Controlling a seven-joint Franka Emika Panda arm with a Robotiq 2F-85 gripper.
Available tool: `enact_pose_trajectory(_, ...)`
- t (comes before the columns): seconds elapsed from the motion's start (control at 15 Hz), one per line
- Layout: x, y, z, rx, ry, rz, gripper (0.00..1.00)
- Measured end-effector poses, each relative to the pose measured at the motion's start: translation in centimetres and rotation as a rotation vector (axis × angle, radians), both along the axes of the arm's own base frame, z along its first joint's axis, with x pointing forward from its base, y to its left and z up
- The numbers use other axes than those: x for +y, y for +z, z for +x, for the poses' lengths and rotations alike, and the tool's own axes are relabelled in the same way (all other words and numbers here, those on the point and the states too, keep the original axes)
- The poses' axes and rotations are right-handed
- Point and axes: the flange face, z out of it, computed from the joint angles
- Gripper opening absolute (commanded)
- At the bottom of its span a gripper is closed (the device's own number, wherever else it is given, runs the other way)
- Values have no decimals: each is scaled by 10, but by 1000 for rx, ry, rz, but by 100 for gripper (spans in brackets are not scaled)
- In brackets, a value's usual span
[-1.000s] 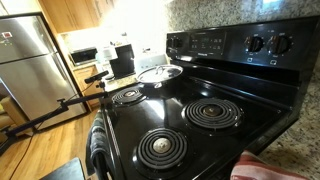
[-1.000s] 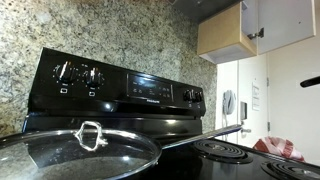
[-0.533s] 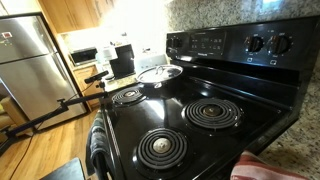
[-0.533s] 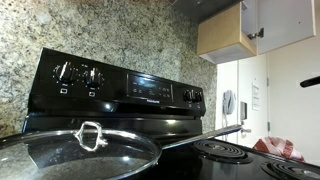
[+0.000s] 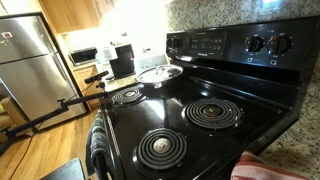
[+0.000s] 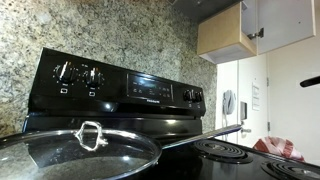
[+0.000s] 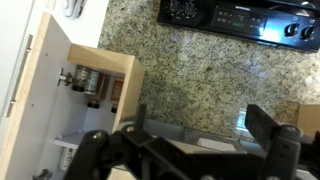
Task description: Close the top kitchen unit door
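The top kitchen unit door [image 6: 286,22] stands swung open beside its honey-brown cabinet box [image 6: 224,35] at the upper right, with a hinge showing between them. In the wrist view the door's pale wooden inner face [image 7: 42,110] lies at the left. The open cabinet [image 7: 100,95] next to it holds jars on a shelf. My gripper [image 7: 200,130] is open and empty, its two black fingers spread wide in front of the granite wall, to the right of the cabinet. Only a dark tip of it [image 6: 312,80] shows at the right edge of an exterior view.
A black stove [image 5: 190,115] with coil burners and a control panel [image 6: 120,82] fills both exterior views. A glass pan lid [image 6: 80,150] lies close to the camera. A stainless-steel fridge [image 5: 28,60] stands at the left. A granite backsplash [image 7: 190,70] runs behind the stove.
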Motion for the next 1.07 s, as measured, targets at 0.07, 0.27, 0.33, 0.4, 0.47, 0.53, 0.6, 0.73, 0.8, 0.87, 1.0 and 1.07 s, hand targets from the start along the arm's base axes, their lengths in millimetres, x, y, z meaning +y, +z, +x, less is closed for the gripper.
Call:
enact_pose_trajectory(0.07, -13, 5, 4, 0, -33, 14, 100)
enact_pose_trajectory(0.27, -62, 10, 19, 24, -132, 76, 100)
enact_pose_trajectory(0.33, -79, 9, 24, 35, -161, 98, 100)
enact_pose_trajectory(0.4, -95, 7, 27, 43, -188, 127, 100)
enact_pose_trajectory(0.47, -110, 6, 29, 47, -219, 155, 100)
enact_pose_trajectory(0.53, -125, 4, 31, 51, -251, 177, 100)
enact_pose_trajectory(0.6, -139, 2, 31, 50, -292, 200, 100)
enact_pose_trajectory(0.73, -161, -1, 29, 45, -371, 240, 100)
enact_pose_trajectory(0.8, -170, -2, 27, 40, -412, 257, 100)
enact_pose_trajectory(0.87, -178, -3, 25, 32, -457, 271, 100)
enact_pose_trajectory(1.0, -191, -5, 25, 18, -540, 284, 100)
enact_pose_trajectory(1.07, -197, -5, 26, 7, -582, 288, 100)
